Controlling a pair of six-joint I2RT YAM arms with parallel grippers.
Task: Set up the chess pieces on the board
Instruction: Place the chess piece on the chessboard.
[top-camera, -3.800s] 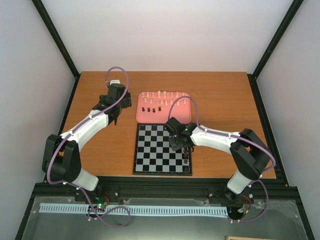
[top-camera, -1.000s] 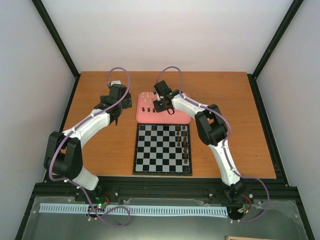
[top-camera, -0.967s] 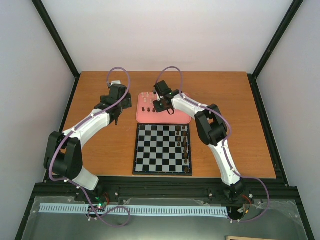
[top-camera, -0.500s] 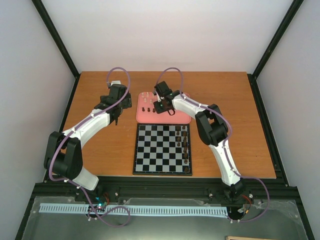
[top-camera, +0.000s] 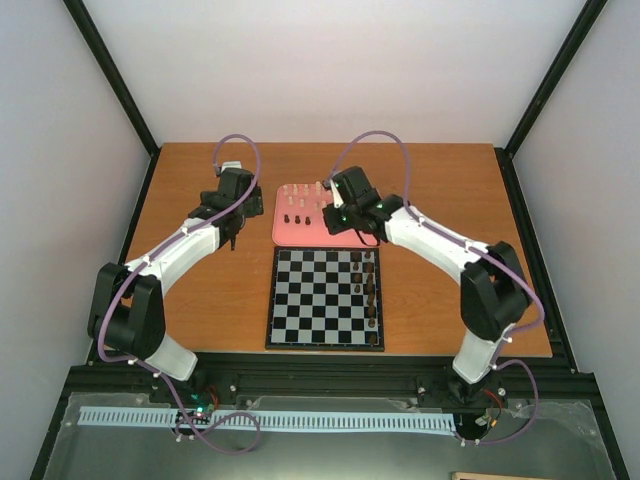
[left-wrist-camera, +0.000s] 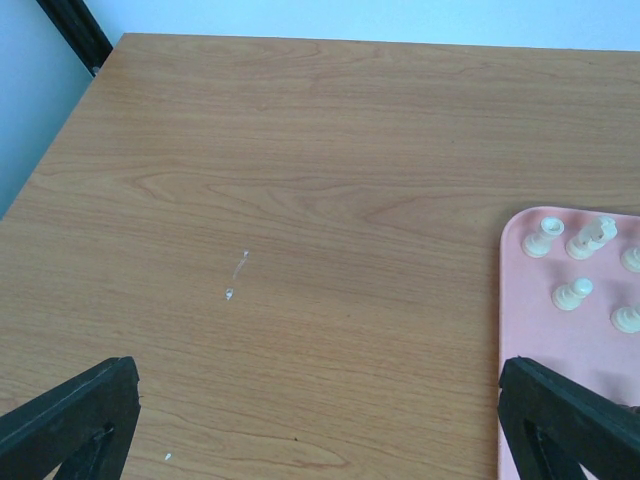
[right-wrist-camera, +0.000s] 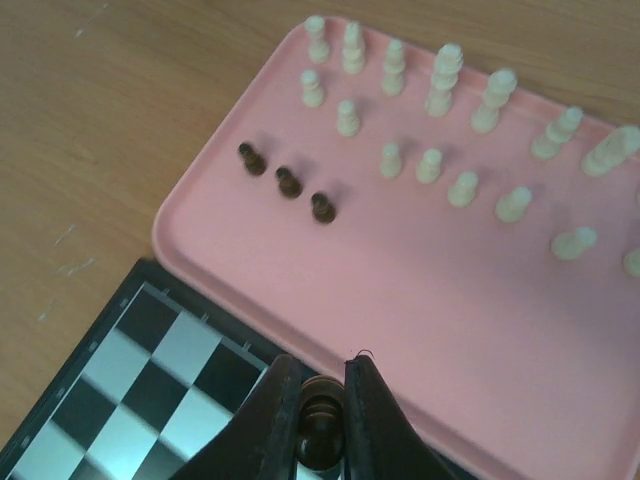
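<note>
Right wrist: right gripper (right-wrist-camera: 321, 388) pinches a dark piece (right-wrist-camera: 320, 432) over the tray (right-wrist-camera: 250, 270) edge; left gripper (left-wrist-camera: 318, 400) spread wide above table (left-wrist-camera: 300, 200)

Three dark pieces (right-wrist-camera: 288, 182) stand at the pink tray's (right-wrist-camera: 420, 300) nine o'clock, and at least fifteen pale pieces (right-wrist-camera: 430, 165) toward twelve. One dark piece (right-wrist-camera: 320, 425) sits in the right end effector (right-wrist-camera: 322, 400). Those at the board's (top-camera: 300, 300) three o'clock are too small to count.

no legible text, only tiny labels along the chessboard's border
</note>
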